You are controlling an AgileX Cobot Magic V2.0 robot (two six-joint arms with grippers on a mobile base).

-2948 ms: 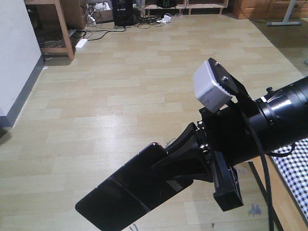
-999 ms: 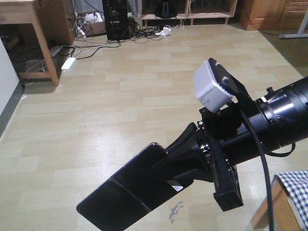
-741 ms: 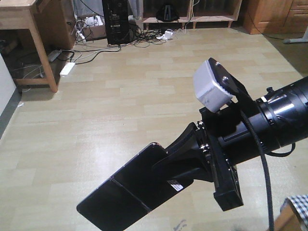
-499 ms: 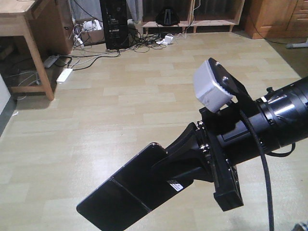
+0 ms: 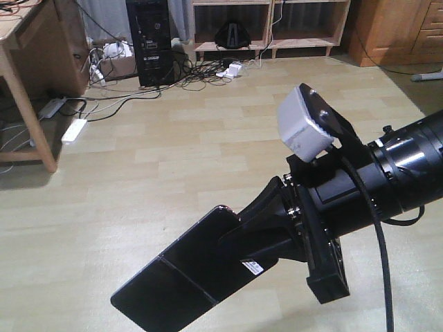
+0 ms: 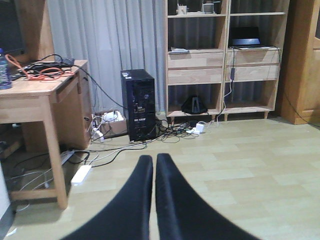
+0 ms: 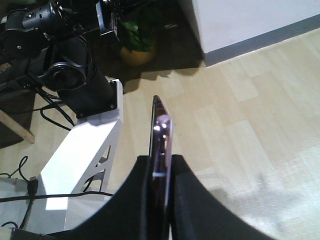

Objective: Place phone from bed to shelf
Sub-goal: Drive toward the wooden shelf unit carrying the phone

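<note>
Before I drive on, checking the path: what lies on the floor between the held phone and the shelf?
Beyond the phone, the front view shows bare floor, then tangled cables and a white adapter by the shelf.

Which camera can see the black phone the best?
The front-facing view: the phone shows its broad glossy black face, seam and white sticker. The right wrist view shows only its thin pinkish edge pinched between the jaws. The left wrist view does not show it at all.
</note>
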